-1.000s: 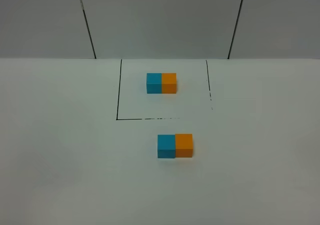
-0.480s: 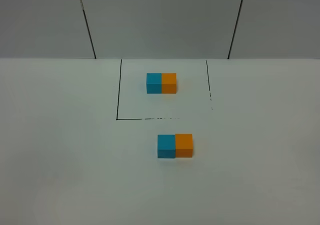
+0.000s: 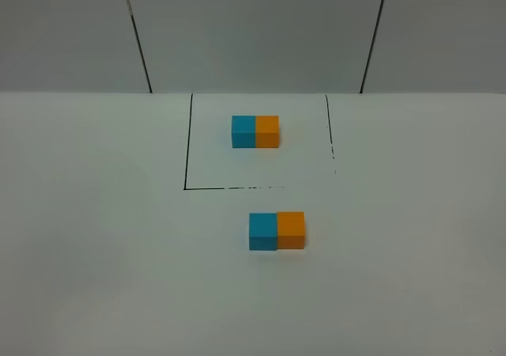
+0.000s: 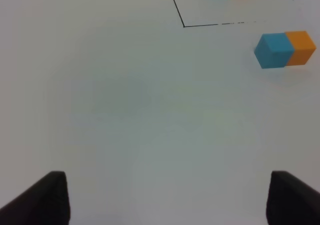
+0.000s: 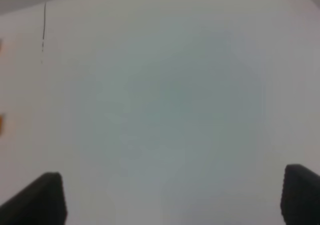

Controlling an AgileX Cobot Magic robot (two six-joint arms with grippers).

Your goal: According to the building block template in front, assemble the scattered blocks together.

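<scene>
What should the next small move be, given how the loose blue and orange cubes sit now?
Probably none on the blocks: keep both arms back. The blue cube and orange cube already touch side by side, blue left, orange right, matching the template in the black-lined square. Left tool and right tool are open and empty.

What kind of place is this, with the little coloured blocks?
Probably a robot test bench: a bare white table, a black-lined square framing a blue-orange block pair, a matching loose pair before it, and grey panel walls.
</scene>
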